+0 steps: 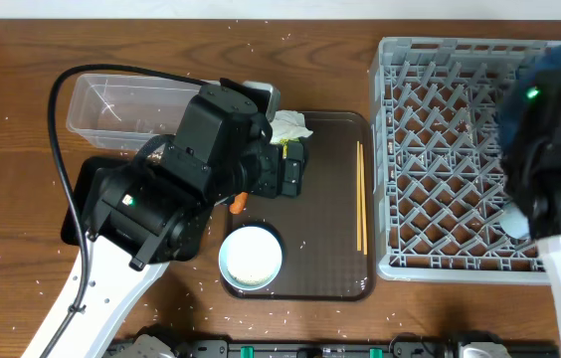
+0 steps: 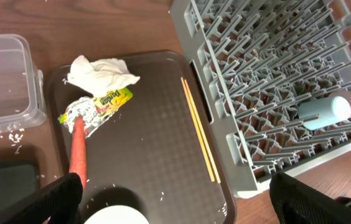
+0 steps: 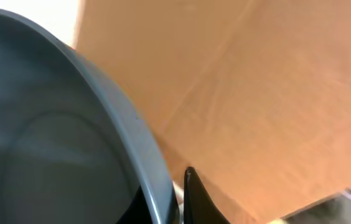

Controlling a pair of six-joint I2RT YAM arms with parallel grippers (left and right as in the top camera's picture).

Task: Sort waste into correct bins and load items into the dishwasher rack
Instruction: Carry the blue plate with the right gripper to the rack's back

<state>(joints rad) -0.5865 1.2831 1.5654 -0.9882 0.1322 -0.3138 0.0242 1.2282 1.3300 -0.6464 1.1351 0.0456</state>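
Left gripper (image 2: 182, 202): jaws wide, empty, over brown tray (image 2: 157, 149).
I see carrot piece (image 2: 78, 155) just ahead, beside one finger, long axis running away; right gripper (image 3: 174, 205) grips blue plate (image 3: 51, 124).

Serving tray (image 1: 330, 134) mid-table, tub (image 1: 111, 104) to its left, dishwasher rack (image 1: 440, 159) to its right.
On the serving tray, the tissue (image 2: 101, 73) lies in the far left corner, the wrapper (image 2: 98, 107) just before it, and the carrot piece (image 2: 78, 152) runs nearer from the wrapper. The bowl (image 1: 252, 256) stands at the near left edge. The chopsticks (image 1: 360, 194) lie side by side along the right edge, beside the rack. Two cups (image 2: 325, 111) lie in the rack's near right part. A shallow tray (image 2: 1, 180) lies before the tub.
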